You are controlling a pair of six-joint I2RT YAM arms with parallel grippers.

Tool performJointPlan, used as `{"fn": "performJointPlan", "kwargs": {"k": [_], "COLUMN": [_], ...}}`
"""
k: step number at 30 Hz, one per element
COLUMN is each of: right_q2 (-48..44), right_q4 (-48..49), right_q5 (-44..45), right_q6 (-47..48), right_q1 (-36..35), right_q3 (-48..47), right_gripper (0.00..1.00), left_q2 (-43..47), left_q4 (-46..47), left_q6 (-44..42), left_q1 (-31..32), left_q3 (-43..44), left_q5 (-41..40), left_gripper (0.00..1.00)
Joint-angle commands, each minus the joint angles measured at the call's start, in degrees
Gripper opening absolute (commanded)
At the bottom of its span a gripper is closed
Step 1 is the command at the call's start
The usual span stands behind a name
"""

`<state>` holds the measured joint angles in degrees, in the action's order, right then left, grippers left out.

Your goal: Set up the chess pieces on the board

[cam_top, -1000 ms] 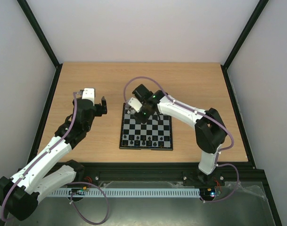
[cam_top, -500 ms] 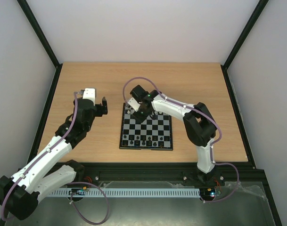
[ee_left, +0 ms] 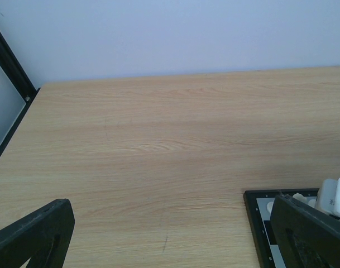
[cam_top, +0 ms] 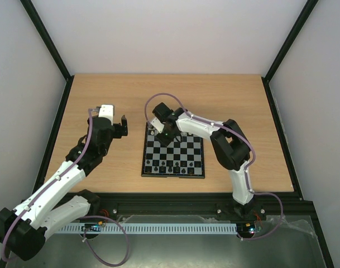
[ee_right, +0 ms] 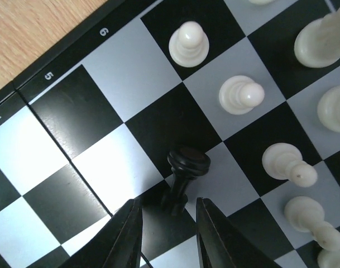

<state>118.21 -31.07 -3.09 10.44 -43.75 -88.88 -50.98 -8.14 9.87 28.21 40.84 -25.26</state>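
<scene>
The board lies mid-table, with black chess pieces along its near rows. My right gripper hovers over the board's far left corner. In the right wrist view it is open, its fingers apart on either side of a black piece that leans on the board, with gaps on both sides. White pieces stand beyond on the right. My left gripper is open and empty over bare table left of the board; its fingers spread wide, and the board's corner shows at the right.
The wooden table has black frame rails along its left and right edges and white walls behind. The right arm's elbow hangs over the table right of the board.
The right arm's elbow has swung left and folded closer to the board, while its gripper stays over the far left corner. The left arm has not moved.
</scene>
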Motion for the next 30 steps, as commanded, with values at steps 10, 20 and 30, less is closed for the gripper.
{"fn": "performJointPlan", "kwargs": {"k": [10,20,30], "right_q2": [3.1,-9.5,-26.0], "right_q4": [-1.1,-1.2,-0.9], "right_q5": [0.0,-5.0,-12.5], "right_q6": [-0.4,3.9,7.6], "right_q1": [-0.2,-0.1,-0.2], "right_q3": [-2.3,5.3,17.0], "right_gripper": [0.16,0.07,0.08], "left_q2": [-0.2,-4.3,-5.2], "left_q4": [-0.1,-3.1,19.5], "left_q6": [-0.4,7.4,36.6], "left_q1": [-0.3,-0.5,-2.0], "left_q3": [-0.3,2.5,-12.1], "left_q5": [0.7,12.7,50.3], "left_gripper": [0.99,0.99,0.79]}}
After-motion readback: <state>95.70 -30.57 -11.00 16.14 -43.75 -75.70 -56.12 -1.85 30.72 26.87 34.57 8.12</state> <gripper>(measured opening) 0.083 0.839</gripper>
